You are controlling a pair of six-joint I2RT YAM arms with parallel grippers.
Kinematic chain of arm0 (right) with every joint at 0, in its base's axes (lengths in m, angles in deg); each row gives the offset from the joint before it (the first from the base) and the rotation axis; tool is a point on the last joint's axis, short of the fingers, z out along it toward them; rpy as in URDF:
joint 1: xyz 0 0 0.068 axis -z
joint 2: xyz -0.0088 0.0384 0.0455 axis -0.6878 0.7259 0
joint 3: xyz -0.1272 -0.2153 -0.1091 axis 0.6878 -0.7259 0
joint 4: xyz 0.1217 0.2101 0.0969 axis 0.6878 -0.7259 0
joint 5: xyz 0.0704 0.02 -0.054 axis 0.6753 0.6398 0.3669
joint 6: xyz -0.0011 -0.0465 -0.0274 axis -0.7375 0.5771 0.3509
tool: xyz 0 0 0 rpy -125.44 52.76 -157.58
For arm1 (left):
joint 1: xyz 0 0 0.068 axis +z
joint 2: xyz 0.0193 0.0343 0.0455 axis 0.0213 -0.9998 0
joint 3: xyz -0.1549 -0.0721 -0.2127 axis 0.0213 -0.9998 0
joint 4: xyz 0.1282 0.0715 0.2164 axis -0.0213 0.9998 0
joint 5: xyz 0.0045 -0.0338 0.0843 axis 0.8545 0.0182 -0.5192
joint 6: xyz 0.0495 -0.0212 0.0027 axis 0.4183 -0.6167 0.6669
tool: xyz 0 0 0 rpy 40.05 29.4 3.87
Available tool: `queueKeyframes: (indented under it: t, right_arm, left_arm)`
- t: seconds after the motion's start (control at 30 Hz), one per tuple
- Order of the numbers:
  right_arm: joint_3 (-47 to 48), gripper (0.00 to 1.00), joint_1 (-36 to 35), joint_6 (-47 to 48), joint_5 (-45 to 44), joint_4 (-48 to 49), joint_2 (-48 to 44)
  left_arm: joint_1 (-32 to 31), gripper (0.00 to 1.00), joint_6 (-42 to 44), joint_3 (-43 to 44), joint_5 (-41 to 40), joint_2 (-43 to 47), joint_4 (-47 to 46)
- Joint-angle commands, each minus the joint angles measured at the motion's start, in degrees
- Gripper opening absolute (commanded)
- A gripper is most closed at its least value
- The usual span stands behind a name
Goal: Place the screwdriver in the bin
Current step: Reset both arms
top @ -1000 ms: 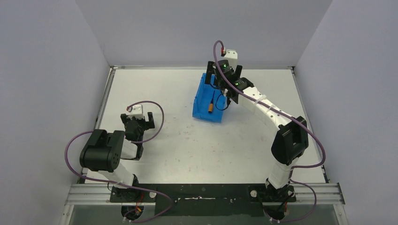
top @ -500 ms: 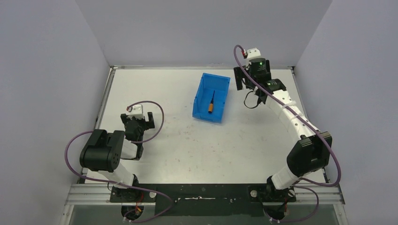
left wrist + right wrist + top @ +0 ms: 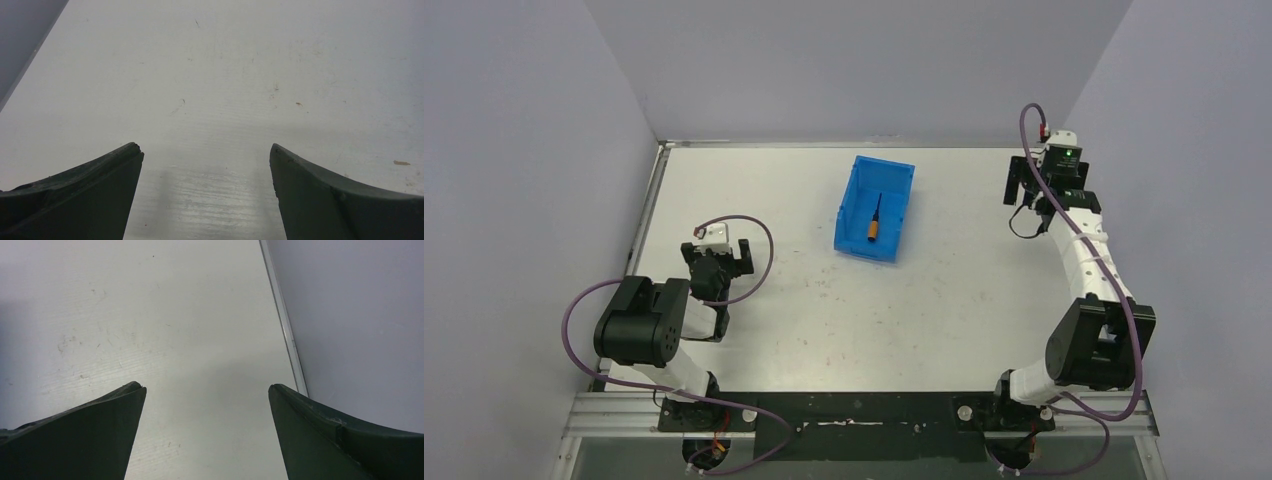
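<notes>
Top external view: screwdriver [image 3: 874,219] rests in the bin [image 3: 851,203], left gripper [image 3: 205,146] and right gripper [image 3: 206,386] spread empty; a stray arm sweep could tip it.

Right tool [image 3: 204,386] away from bin [image 3: 867,247], now beside right wall [image 3: 360,315].

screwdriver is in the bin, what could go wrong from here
The right pincer hangs open close to the side wall; swinging wider could strike it. Pulling it back low across the table might clip the bin and tip it, letting the screwdriver slide out over the lower front.
</notes>
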Motion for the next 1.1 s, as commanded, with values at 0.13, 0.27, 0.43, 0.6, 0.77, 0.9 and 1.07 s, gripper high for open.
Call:
queueKeyframes:
  t: [0.13,0.27,0.43,0.6,0.77,0.9,1.07]
  right_arm:
    - [-1.78,1.00,2.76,-0.03,3.01,5.63,-2.68]
    - [-2.79,1.00,2.81,-0.32,3.68,7.27,-3.49]
    - [-6.76,1.00,2.77,-4.94,8.17,12.12,-7.54]
    - [-17.38,1.00,2.86,-11.67,10.07,22.06,-16.82]
    - [-39.59,1.00,2.79,-12.17,16.55,49.79,-30.20]
    - [-65.60,1.00,2.68,-11.41,17.12,95.17,-35.75]
    - [-71.84,1.00,2.68,-13.31,16.39,106.17,-36.59]
  left_arm:
    - [0.37,0.97,-0.43,0.74,0.36,0.59,-2.01]
    - [0.36,0.97,-0.41,0.74,0.37,0.60,-2.01]
    - [0.36,0.97,-0.48,0.74,0.33,0.60,-2.01]
    - [0.36,0.97,-0.47,0.74,0.35,0.59,-1.97]
    - [0.36,0.97,-0.47,0.74,0.36,0.56,-2.04]
    - [0.36,0.97,-0.45,0.74,0.38,0.59,-1.99]
    - [0.36,0.97,-0.48,0.74,0.41,0.60,-2.05]
